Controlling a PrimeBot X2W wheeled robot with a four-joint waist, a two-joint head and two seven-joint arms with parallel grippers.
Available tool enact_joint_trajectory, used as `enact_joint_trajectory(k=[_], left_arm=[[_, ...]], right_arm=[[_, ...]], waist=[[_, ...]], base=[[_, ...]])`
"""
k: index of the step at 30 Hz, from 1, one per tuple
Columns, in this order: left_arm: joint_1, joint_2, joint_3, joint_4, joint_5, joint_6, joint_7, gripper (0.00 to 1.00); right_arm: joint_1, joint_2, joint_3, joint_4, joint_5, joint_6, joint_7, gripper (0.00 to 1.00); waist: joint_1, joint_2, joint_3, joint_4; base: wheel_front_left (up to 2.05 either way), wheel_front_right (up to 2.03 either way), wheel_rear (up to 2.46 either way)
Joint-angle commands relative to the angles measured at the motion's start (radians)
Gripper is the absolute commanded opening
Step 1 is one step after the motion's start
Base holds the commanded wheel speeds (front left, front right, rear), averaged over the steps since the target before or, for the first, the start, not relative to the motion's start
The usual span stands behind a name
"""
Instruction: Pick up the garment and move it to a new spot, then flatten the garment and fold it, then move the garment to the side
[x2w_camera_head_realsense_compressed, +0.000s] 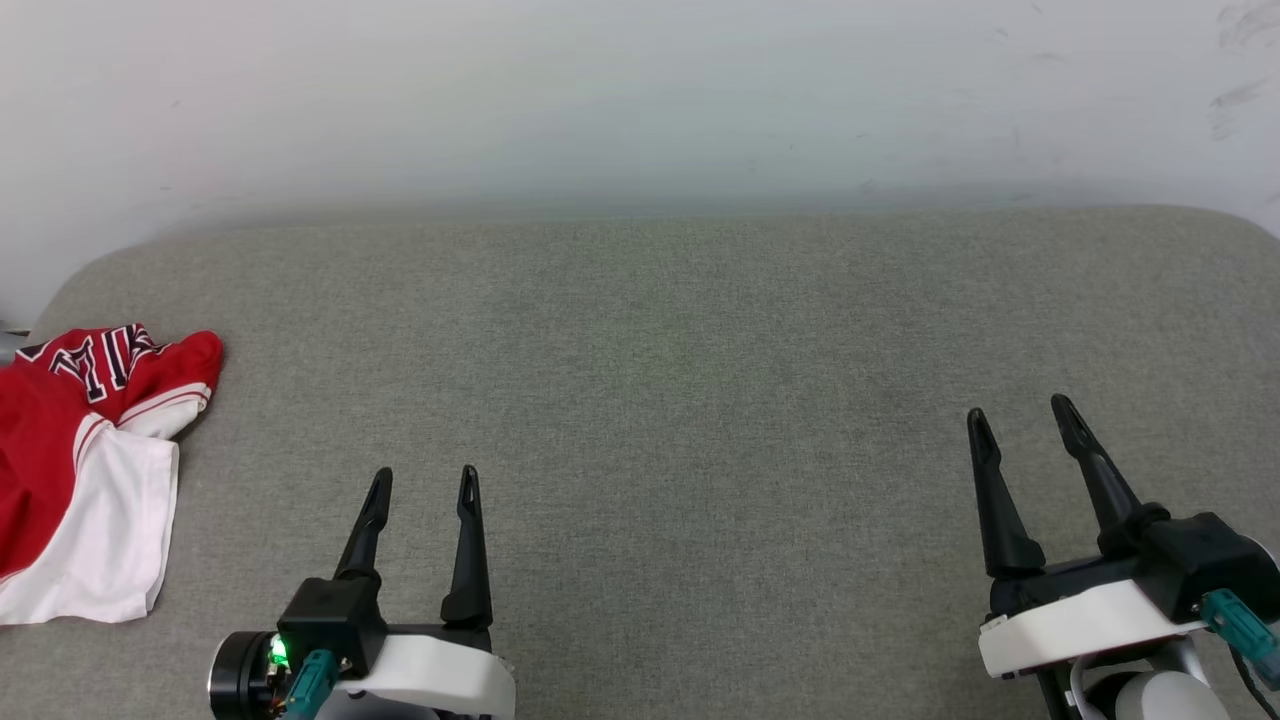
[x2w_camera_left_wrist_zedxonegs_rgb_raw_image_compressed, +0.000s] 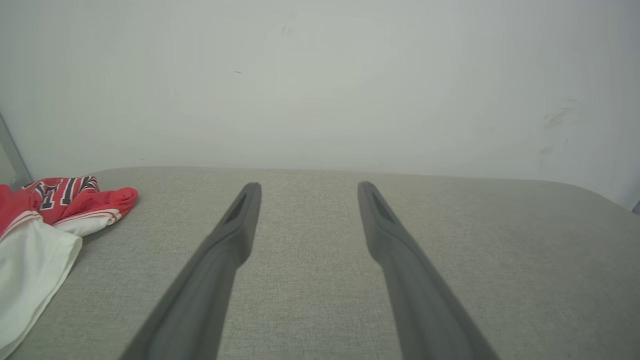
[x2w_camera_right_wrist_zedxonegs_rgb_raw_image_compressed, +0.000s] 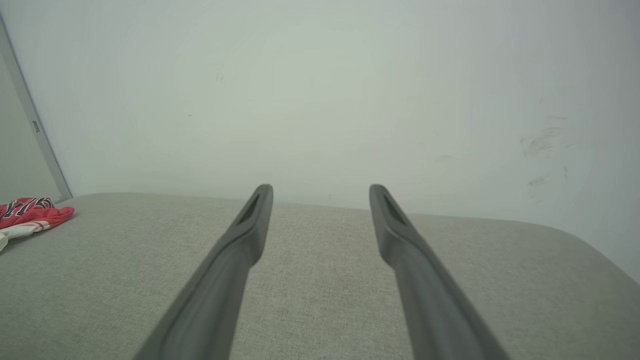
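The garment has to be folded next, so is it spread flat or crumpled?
Crumpled: the garment lies bunched at the left edge of the grey surface, lettered red part heaped over white cloth.

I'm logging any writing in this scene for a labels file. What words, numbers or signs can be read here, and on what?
On the shirt: black-and-white block lettering on the red cloth, crumpled and partly folded under. Only a few upright strokes show, and no whole letter or word can be read.
On the left gripper, the right gripper and the wall: no writing to be seen.
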Motion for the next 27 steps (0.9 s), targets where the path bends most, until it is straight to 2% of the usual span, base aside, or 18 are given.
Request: enact_joint_trajectory(k=[1,7,15,22,27], left_arm=[[0.006,-0.005,0.007,-0.009,0.022,-0.009,-0.01,1.0],[0.021,-0.042,0.057,-0.021,0.05,-0.066,-0.022,1.0],[0.042,-0.077,0.099,0.018,0.101,-0.17,-0.036,1.0],[0.041,-0.09,0.122,0.022,0.163,-0.202,-0.049,1.0],[0.047,-0.094,0.139,0.031,0.173,-0.208,-0.049,1.0]], right_arm=[[0.008,0.001,0.0,-0.009,-0.015,-0.001,-0.011,1.0],[0.011,0.001,0.001,-0.01,-0.042,-0.001,-0.023,1.0],[0.016,0.002,0.002,0.007,-0.016,-0.001,-0.036,1.0],[0.017,0.002,0.018,0.009,-0.042,-0.001,-0.048,1.0],[0.023,0.002,0.032,0.013,-0.031,-0.001,-0.049,1.0]], waist=[[0.0001,-0.0001,0.001,0.0],[0.0001,-0.0001,0.001,-0.001],[0.0,-0.0001,-0.001,-0.002],[0.0,-0.0001,0.002,0.007],[0.0,-0.0001,-0.002,0.029]], base=[[0.0,0.0,0.0],[0.0,0.0,0.0],[0.0,0.0,0.0],[0.0,0.0,0.0],[0.0,0.0,0.0]])
